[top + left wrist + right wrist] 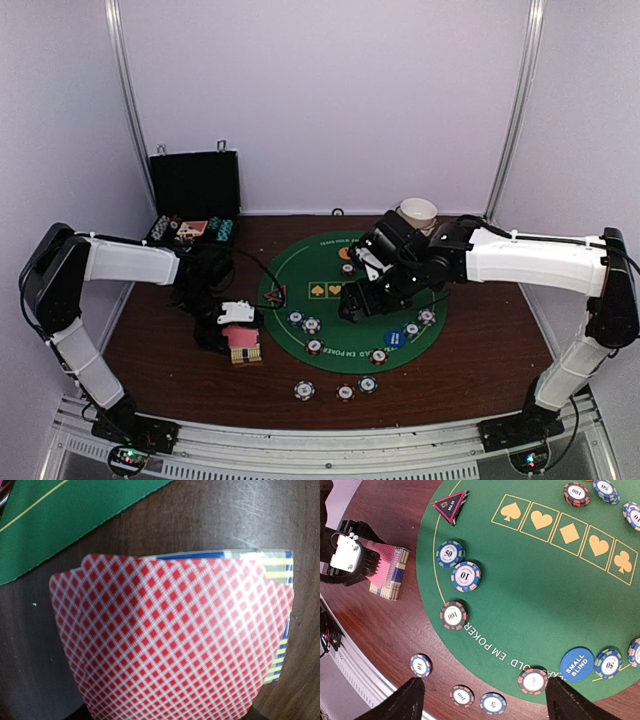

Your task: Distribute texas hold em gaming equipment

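Top external view, read from left to right. At the far left of the desk point(470, 370) a black case point(195, 185) stands open with its lid raised. Nearer, the left gripper point(236, 322) hangs over a blue-and-yellow card box point(280, 570) lying on the desk. It is closed on a small fan of pink-backed playing cards point(170, 640). In the left wrist view the cards are bowed and fill the frame, with the box just behind them.

To the right lies a round green mat point(535, 580) printed with suit symbols. A red triangular button point(451, 506) sits on its left edge. Three poker chips point(450, 553) lie on the mat's near-left part. The 50 and the 10 point(466, 576) touch, and a 100 point(454, 615) lies apart at the rim. Three more chips lie in a row on the bare desk near the front edge point(461, 696), off the mat.

The right gripper point(485, 685) hovers above the middle of the mat. Its fingers are spread wide and hold nothing. An orange button point(345, 253) shows at the mat's far side, partly hidden by the right arm. On the mat's near-right part a blue button point(577, 664) marked SMALL BLIND lies just beside a chip point(607, 663). Another chip point(532, 681) sits on the mat's near rim. A white cup point(418, 213) stands upright on the desk beyond the mat's far-right edge.
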`<action>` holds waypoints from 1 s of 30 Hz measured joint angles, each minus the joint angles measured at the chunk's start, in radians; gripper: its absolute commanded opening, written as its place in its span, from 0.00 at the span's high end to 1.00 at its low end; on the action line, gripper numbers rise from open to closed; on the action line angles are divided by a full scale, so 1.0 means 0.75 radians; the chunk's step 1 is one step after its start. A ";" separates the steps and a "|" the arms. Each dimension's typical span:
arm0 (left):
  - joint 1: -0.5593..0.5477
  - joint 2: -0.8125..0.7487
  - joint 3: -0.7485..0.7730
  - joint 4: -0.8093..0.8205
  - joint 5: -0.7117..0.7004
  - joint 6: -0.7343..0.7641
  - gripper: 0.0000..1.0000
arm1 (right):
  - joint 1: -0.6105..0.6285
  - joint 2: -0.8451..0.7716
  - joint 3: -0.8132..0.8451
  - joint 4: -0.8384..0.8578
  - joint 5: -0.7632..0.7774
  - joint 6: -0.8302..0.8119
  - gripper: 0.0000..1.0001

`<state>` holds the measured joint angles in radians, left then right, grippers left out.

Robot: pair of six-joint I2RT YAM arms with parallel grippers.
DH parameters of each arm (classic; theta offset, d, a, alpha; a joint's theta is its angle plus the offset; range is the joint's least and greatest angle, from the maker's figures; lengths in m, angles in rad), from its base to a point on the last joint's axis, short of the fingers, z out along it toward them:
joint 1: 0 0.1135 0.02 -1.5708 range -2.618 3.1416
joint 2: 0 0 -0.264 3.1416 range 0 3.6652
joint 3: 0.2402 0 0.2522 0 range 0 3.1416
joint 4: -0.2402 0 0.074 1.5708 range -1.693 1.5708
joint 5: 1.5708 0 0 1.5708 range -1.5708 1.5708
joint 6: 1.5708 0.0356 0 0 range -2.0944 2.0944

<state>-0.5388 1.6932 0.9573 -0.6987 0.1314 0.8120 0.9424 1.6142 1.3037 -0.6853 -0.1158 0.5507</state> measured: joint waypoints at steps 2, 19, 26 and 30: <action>0.000 -0.001 0.000 0.000 -0.002 -0.003 1.00 | 0.000 0.000 0.000 0.003 -0.005 0.001 0.14; -0.006 -0.111 0.092 -0.161 0.009 -0.039 1.00 | -0.001 0.000 0.001 0.028 -0.035 0.031 0.13; -0.006 -0.146 0.214 -0.280 0.076 -0.106 1.00 | -0.018 0.008 -0.008 0.188 -0.205 0.137 0.03; -0.007 -0.168 0.305 -0.348 0.123 -0.144 1.00 | -0.024 0.072 -0.008 0.376 -0.381 0.243 0.02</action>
<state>-0.5438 1.5673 1.1858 -0.9596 0.2234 0.7040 0.9241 1.6684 1.2980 -0.4030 -0.4019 0.7326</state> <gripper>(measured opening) 0.677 0.980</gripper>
